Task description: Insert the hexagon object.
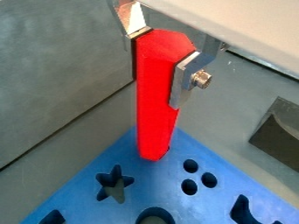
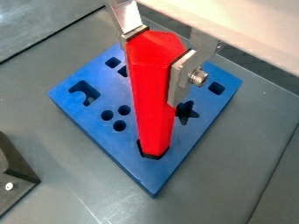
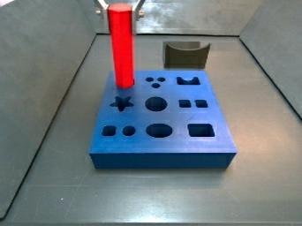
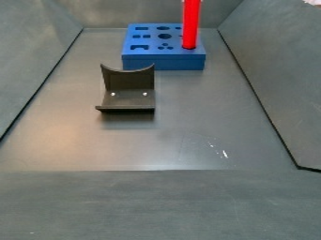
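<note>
The hexagon object [image 2: 155,92], a long glossy red prism bar, stands upright and is held near its top by my gripper [image 2: 158,51]. The silver fingers [image 2: 184,77] are shut on two opposite sides of it. Its lower end sits at a hexagonal hole near one corner of the blue block [image 2: 93,109], and a dark rim of the hole shows around it. In a wrist view the bar [image 1: 156,105] meets the block's corner [image 1: 176,188]. In both side views the bar [image 3: 120,48] [image 4: 191,23] stands on the block [image 3: 165,132] [image 4: 157,52]. The gripper [image 3: 118,5] is mostly cut off there.
The blue block has several other shaped holes, among them a star [image 3: 120,103] and round ones [image 3: 156,104]. The dark fixture [image 4: 126,89] stands on the grey floor apart from the block, also seen in a side view [image 3: 185,53]. Grey walls enclose the floor.
</note>
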You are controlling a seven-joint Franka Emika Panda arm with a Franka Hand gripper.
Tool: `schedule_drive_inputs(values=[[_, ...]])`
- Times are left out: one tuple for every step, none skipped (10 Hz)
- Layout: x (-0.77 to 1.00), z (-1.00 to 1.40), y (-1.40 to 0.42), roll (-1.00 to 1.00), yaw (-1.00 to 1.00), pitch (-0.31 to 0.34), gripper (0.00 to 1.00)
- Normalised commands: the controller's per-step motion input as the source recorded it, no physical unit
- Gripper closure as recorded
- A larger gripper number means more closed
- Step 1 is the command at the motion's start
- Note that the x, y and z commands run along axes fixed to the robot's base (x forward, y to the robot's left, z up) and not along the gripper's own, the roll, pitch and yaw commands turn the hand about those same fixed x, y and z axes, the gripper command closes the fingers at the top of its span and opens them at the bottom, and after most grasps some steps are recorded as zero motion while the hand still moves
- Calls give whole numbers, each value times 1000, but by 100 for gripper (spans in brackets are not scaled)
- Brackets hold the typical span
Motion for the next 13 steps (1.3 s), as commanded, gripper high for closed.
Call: schedule_drive_inputs(values=[[-286,-126,0,-69,151,-149,100],[-306,-89,0,-66,126,-144,100],[-369,-94,0,-54,160,-170,100],[-289,-329,0,-43,94,-184,100],[-143,-509,0,-23,26,-166,100],[-71,-720,0,0,29,-210,100],[-17,-860,0,0,29,-201,100],[-14,-894,0,0,34,-187,100],[0,-880,0,-3,29,-190,100],[0,-483,9,-86,0,-64,100],[9,-31,0,0,0,0,100],[277,-346,157,6,26,3,100],[483,-489,134,66,0,24,100]])
